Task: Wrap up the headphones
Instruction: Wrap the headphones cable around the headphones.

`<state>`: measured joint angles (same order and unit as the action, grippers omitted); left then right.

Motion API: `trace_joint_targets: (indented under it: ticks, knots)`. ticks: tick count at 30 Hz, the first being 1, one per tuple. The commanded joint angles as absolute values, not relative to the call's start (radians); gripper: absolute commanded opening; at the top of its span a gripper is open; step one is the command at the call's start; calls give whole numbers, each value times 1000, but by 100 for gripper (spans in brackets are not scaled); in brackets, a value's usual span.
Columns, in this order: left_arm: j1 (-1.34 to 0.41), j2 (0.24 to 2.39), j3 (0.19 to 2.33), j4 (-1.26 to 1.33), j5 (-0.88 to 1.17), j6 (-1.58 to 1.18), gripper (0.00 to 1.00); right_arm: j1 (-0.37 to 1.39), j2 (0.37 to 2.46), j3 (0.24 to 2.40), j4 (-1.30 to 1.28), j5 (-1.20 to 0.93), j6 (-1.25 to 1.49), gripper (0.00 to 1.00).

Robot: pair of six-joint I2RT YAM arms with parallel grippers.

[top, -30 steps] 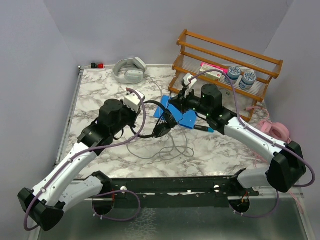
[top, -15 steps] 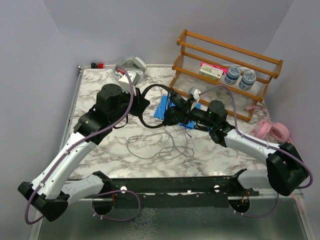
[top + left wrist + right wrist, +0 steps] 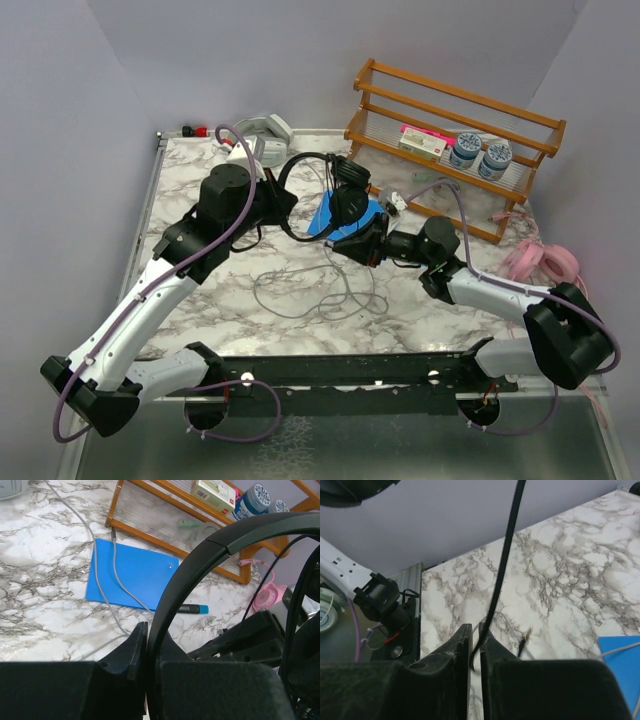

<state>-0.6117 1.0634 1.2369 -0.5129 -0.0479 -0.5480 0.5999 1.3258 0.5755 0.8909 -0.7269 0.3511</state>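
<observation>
The small black headphones (image 3: pixel 348 198) hang in the air above the table's middle. My left gripper (image 3: pixel 283 207) is shut on their headband (image 3: pixel 200 565), which runs up between its jaws. Their thin black cable (image 3: pixel 502 575) drops into my right gripper (image 3: pixel 475 635), which sits low just right of them (image 3: pixel 352 246). Its jaws stand a narrow gap apart, with the cable loose between them. The cable's plug (image 3: pixel 525 641) dangles over the table. The grey-white headphones (image 3: pixel 266 132) lie at the back left, their grey cable (image 3: pixel 320 292) looped across the middle. The pink headphones (image 3: pixel 545 262) lie at the right edge.
A wooden rack (image 3: pixel 450 135) at the back right holds a box and two jars (image 3: pixel 482 152). A blue sheet (image 3: pixel 135 575) lies in front of it, with a blue-capped marker (image 3: pixel 192 609) beside it. A small red item (image 3: pixel 195 130) sits at the back left corner.
My left gripper carried the black headphones up and toward the back. My right gripper swung down and forward, and its jaws parted slightly around the cable.
</observation>
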Motion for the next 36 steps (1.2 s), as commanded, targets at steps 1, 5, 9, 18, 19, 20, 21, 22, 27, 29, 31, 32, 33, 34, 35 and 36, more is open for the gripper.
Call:
trace_joint_targets:
  ticks: [1, 5, 9, 18, 19, 20, 21, 22, 27, 29, 31, 32, 33, 34, 35, 36]
  knots:
    - [-614, 1075, 1257, -443, -108, -617, 0, 597, 1290, 521, 954, -794, 405, 18]
    - [-614, 1092, 1249, -427, -124, -630, 0, 609, 1249, 498, 927, -798, 396, 12]
    - [-614, 1110, 1248, -419, -142, -641, 0, 626, 1227, 497, 902, -800, 403, 8]
    - [-614, 1121, 1222, -405, -234, -660, 0, 651, 1206, 504, 899, -814, 443, 1]
    - [-614, 1121, 1217, -406, -255, -663, 0, 655, 1203, 519, 875, -820, 443, 1]
    - [-614, 1121, 1213, -408, -269, -665, 0, 665, 1197, 540, 830, -823, 435, 1]
    - [-614, 1124, 1210, -410, -281, -664, 0, 677, 1191, 566, 771, -820, 417, 1]
    - [-613, 1125, 1205, -412, -299, -660, 0, 693, 1182, 593, 705, -808, 390, 1]
    - [-614, 1140, 1184, -436, -450, -592, 0, 738, 1148, 720, 421, -748, 273, 1]
    - [-614, 1149, 1171, -438, -524, -542, 0, 738, 1153, 765, 346, -728, 269, 1]
    - [-615, 1155, 1149, -434, -574, -516, 0, 738, 1173, 810, 314, -730, 292, 1]
    - [-614, 1155, 1135, -426, -583, -513, 0, 738, 1185, 825, 316, -730, 314, 1]
    - [-615, 1154, 1120, -412, -578, -512, 0, 738, 1198, 835, 331, -727, 348, 1]
    - [-615, 1151, 1104, -395, -558, -512, 0, 738, 1209, 843, 353, -723, 396, 1]
    - [-615, 1147, 1084, -372, -540, -512, 0, 738, 1219, 847, 394, -714, 428, 1]
    - [-615, 1144, 1064, -353, -524, -512, 0, 738, 1228, 847, 433, -698, 464, 1]
